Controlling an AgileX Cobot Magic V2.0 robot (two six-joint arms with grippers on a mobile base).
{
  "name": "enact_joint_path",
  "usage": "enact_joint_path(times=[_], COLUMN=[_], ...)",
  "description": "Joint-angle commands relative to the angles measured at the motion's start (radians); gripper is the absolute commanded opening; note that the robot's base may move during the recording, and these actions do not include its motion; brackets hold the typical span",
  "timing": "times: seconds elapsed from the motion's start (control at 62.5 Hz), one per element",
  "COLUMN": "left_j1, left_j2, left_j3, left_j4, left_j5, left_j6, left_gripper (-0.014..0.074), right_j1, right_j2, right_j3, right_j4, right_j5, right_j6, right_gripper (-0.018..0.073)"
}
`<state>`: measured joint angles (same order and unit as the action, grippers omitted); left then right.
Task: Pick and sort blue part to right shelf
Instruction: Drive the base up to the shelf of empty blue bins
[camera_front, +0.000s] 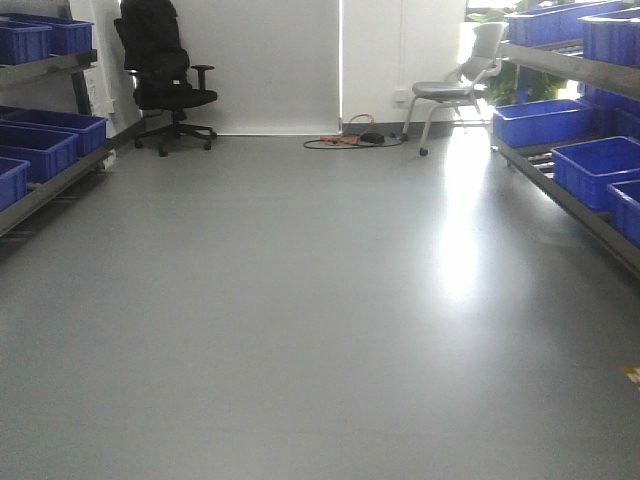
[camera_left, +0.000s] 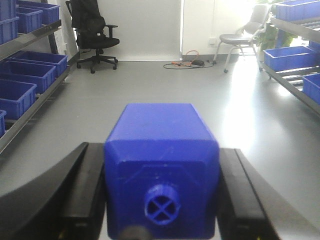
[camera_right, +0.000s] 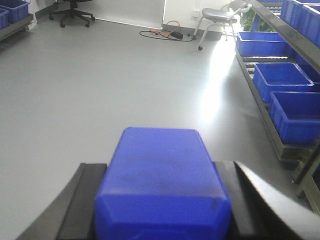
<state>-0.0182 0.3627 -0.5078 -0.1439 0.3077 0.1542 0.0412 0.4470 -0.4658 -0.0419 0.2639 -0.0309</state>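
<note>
In the right wrist view my right gripper (camera_right: 160, 164) is shut on the blue part (camera_right: 162, 185), a deep-blue block held level between the black fingers (camera_right: 82, 200). Its near end is cut off by the frame's bottom edge, so its knob is hidden. In the left wrist view my left gripper (camera_left: 161, 150) is shut on a similar blue block (camera_left: 162, 127), whose small round stub (camera_left: 161, 206) with a cross inside faces the camera. Neither gripper nor either block shows in the front view. The right shelf (camera_front: 560, 185) runs along the right wall.
Blue bins (camera_front: 597, 168) sit on the right shelf, and more bins (camera_front: 40, 145) fill a left shelf (camera_front: 45, 190). A black office chair (camera_front: 165, 75), a grey chair (camera_front: 455, 85) and floor cables (camera_front: 345, 138) stand at the far wall. Grey floor (camera_front: 300, 300) lies between.
</note>
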Motion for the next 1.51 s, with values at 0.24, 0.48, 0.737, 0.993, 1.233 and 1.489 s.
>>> enact_joint_path(times=[0.24,0.48,0.737,0.993,1.233,1.489], left_j1=[0.000,0.000,0.000,0.000,0.000,0.000], left_j2=[0.015,0.015,0.015,0.015,0.015,0.015], left_j3=[-0.030,-0.030,-0.030,-0.030,-0.030,-0.030], left_j4=[-0.005,-0.005,-0.005,-0.005,-0.005,-0.005], left_j5=[-0.092,-0.092,-0.092,-0.092,-0.092,-0.092], left_j6=[-0.008,-0.008,-0.008,-0.008,-0.008,-0.008], left_gripper=[0.0408,0.0408,0.0408,0.0408,0.0408,0.0408], right_j1=[-0.004,-0.004,-0.004,-0.004,-0.004,-0.004], right_j2=[0.006,0.006,0.006,0.006,0.006,0.006], right_j3=[-0.030,-0.030,-0.030,-0.030,-0.030,-0.030], right_j4=[-0.009,-0.009,-0.009,-0.009,-0.009,-0.009], right_j5=[-0.090,-0.090,-0.090,-0.090,-0.090,-0.090], right_j6=[-0.009,-0.009,-0.009,-0.009,-0.009,-0.009], right_gripper=[0.0426,0.0426,0.0426,0.0426,0.0426,0.0426])
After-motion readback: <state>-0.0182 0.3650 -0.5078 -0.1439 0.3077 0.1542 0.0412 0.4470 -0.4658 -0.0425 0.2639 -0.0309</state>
